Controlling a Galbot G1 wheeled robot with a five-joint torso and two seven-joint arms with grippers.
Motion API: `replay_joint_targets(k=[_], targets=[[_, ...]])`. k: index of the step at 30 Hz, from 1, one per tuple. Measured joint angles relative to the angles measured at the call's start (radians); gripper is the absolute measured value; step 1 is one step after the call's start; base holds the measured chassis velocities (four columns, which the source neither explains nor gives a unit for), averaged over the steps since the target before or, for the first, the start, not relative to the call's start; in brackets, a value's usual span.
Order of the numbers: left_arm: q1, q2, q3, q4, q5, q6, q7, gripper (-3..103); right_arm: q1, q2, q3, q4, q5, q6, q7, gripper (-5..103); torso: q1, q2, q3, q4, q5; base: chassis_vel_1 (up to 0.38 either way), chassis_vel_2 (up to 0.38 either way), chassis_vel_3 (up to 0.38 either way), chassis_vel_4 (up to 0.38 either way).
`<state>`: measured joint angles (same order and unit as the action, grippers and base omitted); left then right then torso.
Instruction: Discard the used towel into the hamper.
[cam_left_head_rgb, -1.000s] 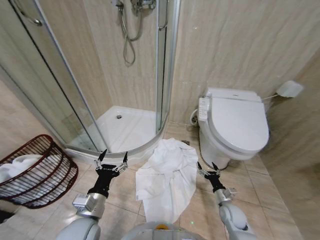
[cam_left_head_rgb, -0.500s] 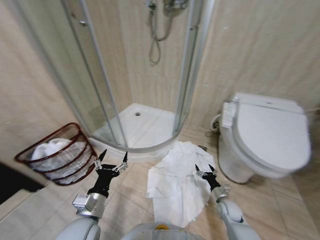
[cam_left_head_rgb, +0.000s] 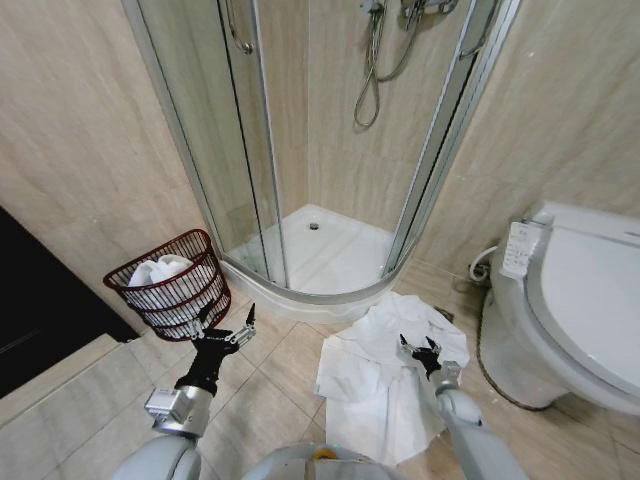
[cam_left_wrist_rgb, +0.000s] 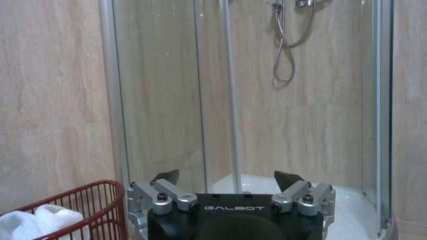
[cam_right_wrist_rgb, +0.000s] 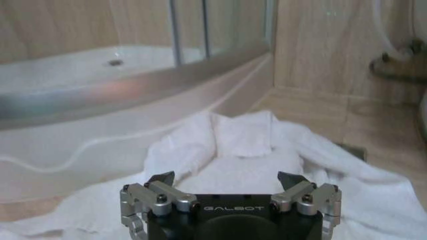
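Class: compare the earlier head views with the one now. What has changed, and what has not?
The camera has swung left: the hamper shifts toward centre, the toilet slides toward the right edge. That is the view turning, not the things. Nothing was grasped or released. The towel still lies on the floor; left gripper and right gripper stay open, empty.

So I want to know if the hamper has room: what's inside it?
The hamper already holds white cloth, bunched up to about its rim. What lies underneath that cloth is covered, so I cannot tell how full it is lower down.
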<state>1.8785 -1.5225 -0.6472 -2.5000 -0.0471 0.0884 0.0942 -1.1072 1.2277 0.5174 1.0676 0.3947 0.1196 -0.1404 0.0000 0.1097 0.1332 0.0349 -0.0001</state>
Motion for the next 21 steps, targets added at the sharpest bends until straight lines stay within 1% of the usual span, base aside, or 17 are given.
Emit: replay_joint_targets(k=[3, 10, 11, 14, 19, 21], targets=[[0.0, 0.0, 0.0, 0.0, 0.0, 0.0, 0.0, 93, 0.037, 0.009, -0.008, -0.064, -0.002, -0.001, 0.0, 100, 0.0, 0.0, 0.0, 0.0005, 0.0001, 0.0, 0.0, 0.0, 0.0], [0.0, 0.0, 0.0, 0.0, 0.0, 0.0, 0.0, 93, 0.126, 0.031, -0.04, -0.22, -0.009, -0.011, -0.017, 100, 0.0, 0.001, 0.0, 0.0004, 0.0001, 0.0, 0.0, 0.0, 0.0], [0.0, 0.0, 0.0, 0.0, 0.0, 0.0, 0.0, 93, 0.126, 0.031, -0.04, -0.22, -0.009, -0.011, -0.017, 100, 0.0, 0.001, 0.0, 0.0004, 0.0001, 0.0, 0.0, 0.0, 0.0], [0.0, 0.0, 0.0, 0.0, 0.0, 0.0, 0.0, 93, 0.17, 0.048, -0.035, -0.299, -0.046, -0.021, 0.001, 100, 0.0, 0.001, 0.001, 0.0006, 0.0003, 0.0, 0.0, 0.0, 0.0], [0.0, 0.0, 0.0, 0.0, 0.0, 0.0, 0.0, 93, 0.211, 0.053, -0.027, -0.369, -0.074, -0.024, 0.02, 100, 0.0, 0.001, 0.001, 0.0005, 0.0, 0.0, 0.0, 0.0, 0.0], [0.0, 0.0, 0.0, 0.0, 0.0, 0.0, 0.0, 93, 0.243, 0.059, -0.019, -0.424, -0.086, -0.023, 0.029, 100, 0.0, 0.001, 0.001, 0.0005, 0.0001, 0.0, 0.0, 0.0, 0.0]])
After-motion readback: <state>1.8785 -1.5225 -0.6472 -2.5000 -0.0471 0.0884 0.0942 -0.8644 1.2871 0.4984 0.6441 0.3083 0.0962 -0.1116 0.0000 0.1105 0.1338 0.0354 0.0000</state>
